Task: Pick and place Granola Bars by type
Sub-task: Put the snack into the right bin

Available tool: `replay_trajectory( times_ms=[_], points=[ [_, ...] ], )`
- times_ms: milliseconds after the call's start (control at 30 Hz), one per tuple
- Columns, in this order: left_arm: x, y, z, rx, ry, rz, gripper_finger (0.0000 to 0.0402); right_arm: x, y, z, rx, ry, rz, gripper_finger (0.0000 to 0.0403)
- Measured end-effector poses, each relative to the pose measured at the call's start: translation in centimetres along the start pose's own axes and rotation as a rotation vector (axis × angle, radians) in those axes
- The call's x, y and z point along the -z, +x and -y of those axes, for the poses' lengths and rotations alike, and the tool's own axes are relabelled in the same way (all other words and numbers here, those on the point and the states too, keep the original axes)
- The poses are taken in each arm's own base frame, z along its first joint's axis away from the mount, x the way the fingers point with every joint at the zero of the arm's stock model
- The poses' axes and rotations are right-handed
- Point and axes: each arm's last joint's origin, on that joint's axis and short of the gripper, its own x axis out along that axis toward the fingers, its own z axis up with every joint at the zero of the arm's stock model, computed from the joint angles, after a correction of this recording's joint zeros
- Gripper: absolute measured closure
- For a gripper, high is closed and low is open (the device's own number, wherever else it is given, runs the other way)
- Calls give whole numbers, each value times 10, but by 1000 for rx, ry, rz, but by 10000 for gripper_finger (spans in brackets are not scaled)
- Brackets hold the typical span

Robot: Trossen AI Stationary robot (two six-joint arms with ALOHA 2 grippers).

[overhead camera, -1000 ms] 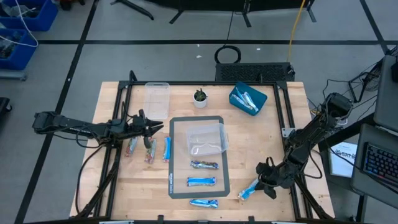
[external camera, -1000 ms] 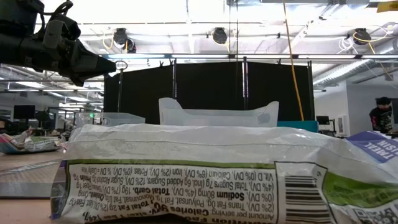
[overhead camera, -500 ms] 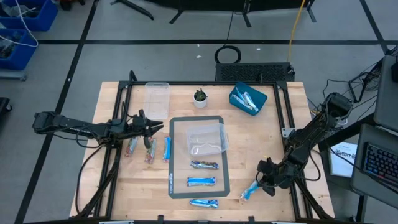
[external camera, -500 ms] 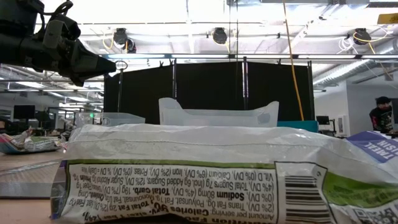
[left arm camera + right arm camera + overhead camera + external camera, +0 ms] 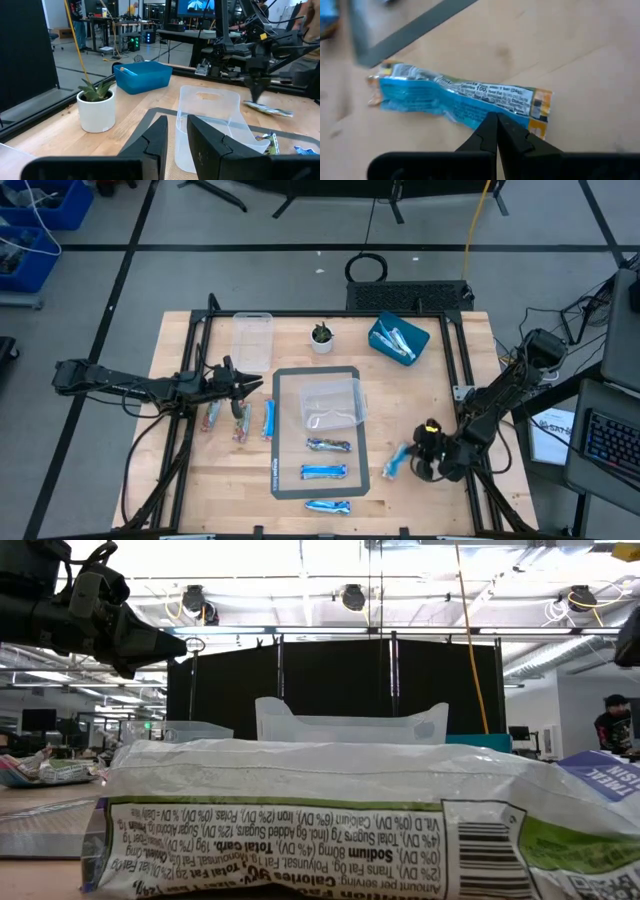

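Now | right hand (image 5: pixel 413 464): pinched closed on blue granola bar (image 5: pixel 394 462), bar lying flat close to the table top

The bench (image 5: pixel 400 395) is pale wood with a black frame. On it lies a grey mat (image 5: pixel 285 435) with a dark border. One bar (image 5: pixel 324 472) on the mat is bright blue with white, the other silver. The bar (image 5: pixel 455 102) by the right gripper (image 5: pixel 496 122) is blue, with silver print and an orange-yellow end. The bin (image 5: pixel 398 340) is blue. The tubs (image 5: pixel 331 404) are clear. The plant (image 5: pixel 95 91) is green in a white pot (image 5: pixel 95 112). Both grippers are black.
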Motion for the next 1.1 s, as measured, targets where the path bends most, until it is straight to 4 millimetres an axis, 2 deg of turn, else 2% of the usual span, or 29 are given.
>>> replay_trajectory(
  times_ms=[367, 567, 700, 900, 1000, 1100],
  points=[
    [0, 0, 0, 1, 0, 0, 323, -17, 9, 34, 303, -28, 296, 403],
    [0, 0, 0, 0, 0, 0, 323, -21, 15, 50, 399, -28, 382, 403],
    [0, 0, 0, 0, 0, 0, 323, -26, 18, 41, 366, -180, 398, 403],
    [0, 0, 0, 0, 0, 1, 323, -40, 17, 14, 291, -543, 407, 399],
    [0, 0, 0, 1, 0, 0, 323, -54, 14, -1, 269, -646, 378, 383],
    [0, 0, 0, 0, 0, 0, 323, -69, 10, -13, 218, -691, 307, 346]
  ],
)
